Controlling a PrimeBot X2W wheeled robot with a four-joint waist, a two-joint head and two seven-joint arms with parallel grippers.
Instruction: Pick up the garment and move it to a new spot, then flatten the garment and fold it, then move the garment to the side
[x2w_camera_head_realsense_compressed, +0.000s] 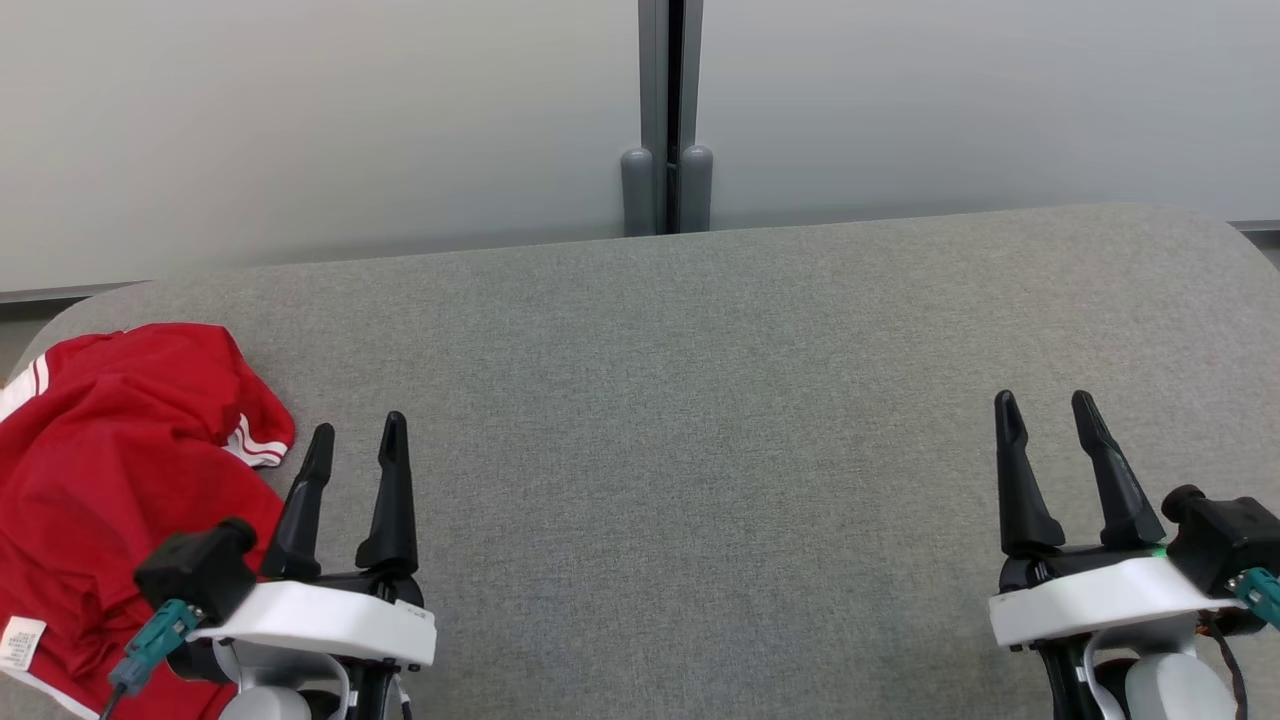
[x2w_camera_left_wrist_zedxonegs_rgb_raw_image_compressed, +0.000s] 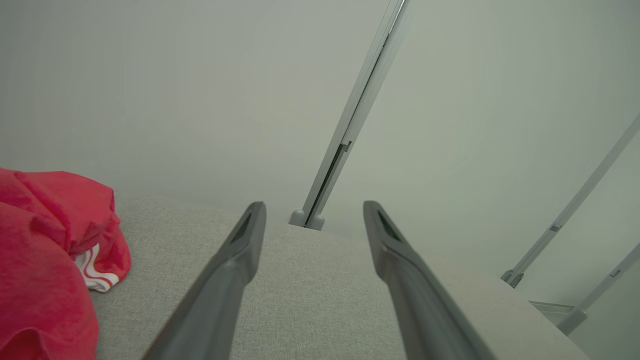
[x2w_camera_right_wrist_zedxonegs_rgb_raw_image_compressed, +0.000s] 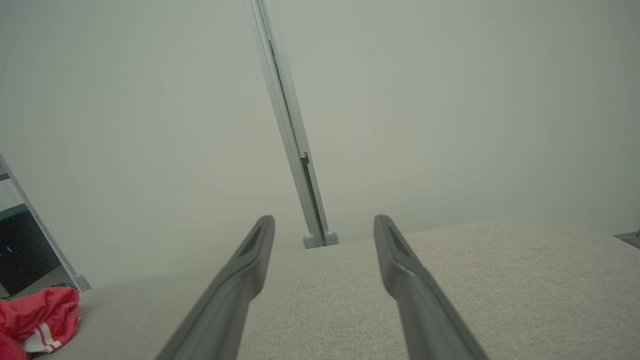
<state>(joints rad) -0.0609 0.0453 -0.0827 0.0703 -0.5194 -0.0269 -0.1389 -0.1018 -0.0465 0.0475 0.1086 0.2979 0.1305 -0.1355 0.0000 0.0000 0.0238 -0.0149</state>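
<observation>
The crumpled red garment (x2w_camera_head_realsense_compressed: 110, 470) lies at 8 o'clock on the grey table (x2w_camera_head_realsense_compressed: 700, 380), near its edge, at 9 o'clock of the left gripper (x2w_camera_head_realsense_compressed: 357, 428). This and the right gripper (x2w_camera_head_realsense_compressed: 1045, 402) stand wide, empty. A shallow pinch could catch 1 layer, or drag cloth overboard.

Grey fabric-covered tabletop (x2w_camera_head_realsense_compressed: 700, 400) with rounded far corners; behind it pale wall panels (x2w_camera_head_realsense_compressed: 300, 120), split by a grey vertical post (x2w_camera_head_realsense_compressed: 670, 100).

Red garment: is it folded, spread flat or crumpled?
Crumpled: the red garment lies in a bunched heap with uneven ridges, not flat.
</observation>
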